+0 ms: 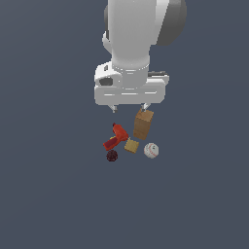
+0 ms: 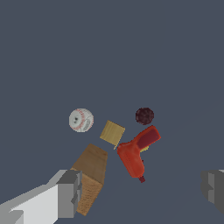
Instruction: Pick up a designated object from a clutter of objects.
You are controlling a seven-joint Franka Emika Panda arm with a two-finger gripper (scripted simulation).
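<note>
Five small things sit clustered on the dark counter [image 1: 48, 194]: nearest the exterior camera lie a dark maroon ball [image 1: 112, 155] and, toward the exterior view's right, the white baseball [image 1: 151, 150] with red stitching, resting free and touching nothing. Just behind them lie a small tan cube [image 1: 131, 145] and a red drill-shaped tool [image 1: 115, 137], and farther back stands a tall tan box [image 1: 143, 124], closed. Above the group hangs the arm's gripper [image 1: 129, 107], its fingers [image 2: 70, 192] spread wide apart and holding nothing.
</note>
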